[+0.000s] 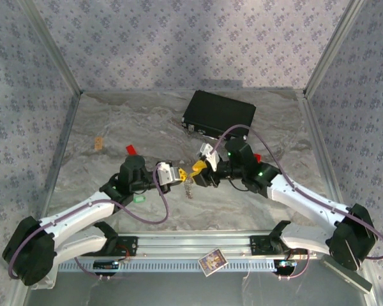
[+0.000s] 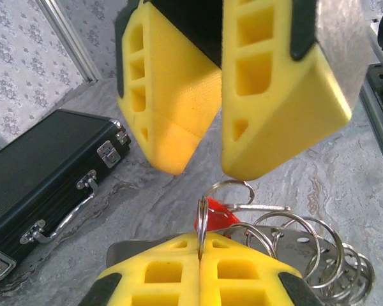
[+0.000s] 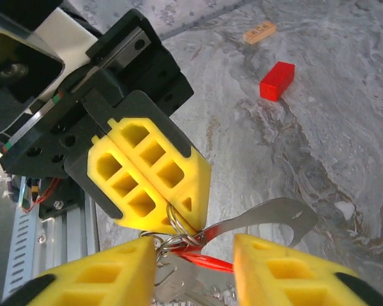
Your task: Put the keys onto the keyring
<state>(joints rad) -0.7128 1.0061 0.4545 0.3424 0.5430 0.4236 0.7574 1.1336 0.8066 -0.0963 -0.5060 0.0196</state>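
The left claw (image 1: 180, 174) and the right claw (image 1: 198, 168) meet tip to tip above the middle of the grey marbled counter (image 1: 115, 127), with the keyring (image 1: 189, 188) hanging just below the point where they meet. From the left wrist, the left claw (image 2: 200, 255) has its yellow fingers pressed together on one thin silvery ring of the keyring (image 2: 306, 248), the ring standing upright in the seam between them. The other linked rings fan out to that claw's right. A key with a red plastic head (image 2: 216, 215) sits just beyond the fingertips, touching the clamped ring. Facing it from above, the right claw (image 2: 209, 172) has its two fingers apart, with a clear gap between them, and grips nothing. From the right wrist, the right claw (image 3: 195, 245) straddles the bunch of rings with a finger on each side. The left claw (image 3: 188, 220) comes in from ahead, pinching a ring (image 3: 177, 224) at its very tip. A flat silvery metal piece (image 3: 268, 220) stretches from that ring past the right claw's far finger. Beyond both claws a black case (image 1: 218, 115) lies on the counter. Well apart to the left claw's side lie a red block (image 1: 131, 150) and a small wooden piece (image 1: 98, 143).
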